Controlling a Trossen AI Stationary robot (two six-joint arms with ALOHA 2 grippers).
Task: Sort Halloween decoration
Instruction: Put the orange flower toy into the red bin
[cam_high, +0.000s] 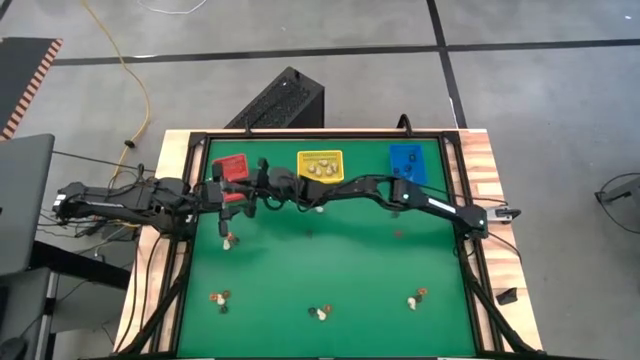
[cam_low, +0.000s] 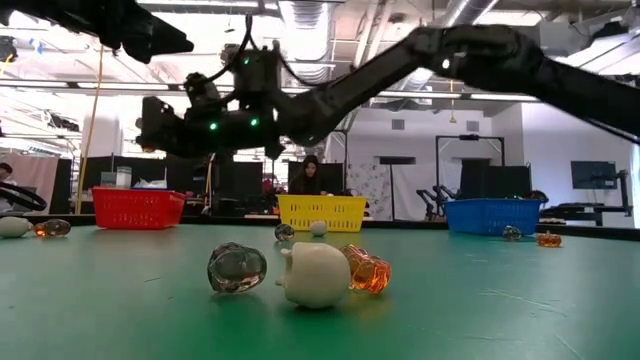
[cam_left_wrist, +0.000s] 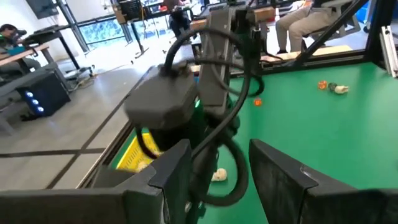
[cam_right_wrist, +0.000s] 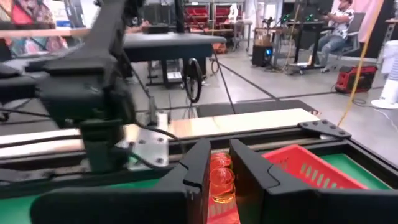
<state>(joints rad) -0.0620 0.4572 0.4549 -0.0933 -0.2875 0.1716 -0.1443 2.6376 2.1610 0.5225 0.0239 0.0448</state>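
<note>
- Right gripper (cam_right_wrist: 219, 180) clamped on a clear orange trinket (cam_right_wrist: 221, 177), glassy, ribbed; red bin (cam_right_wrist: 311, 171) just past the fingertips.
- Left gripper (cam_left_wrist: 217, 177) jaws apart, nothing between.
- High view hides the held piece; only right wrist view shows it.

The high view looks straight down on the whole green felt table (cam_high: 330, 250). The low view sits at tabletop level, facing the far red, yellow and blue plastic mesh bins (cam_low: 138, 208). Each wrist view looks closely past its own pincer; the right one shares that red bin (cam_right_wrist: 305, 168), just beyond its fingertips.
</note>
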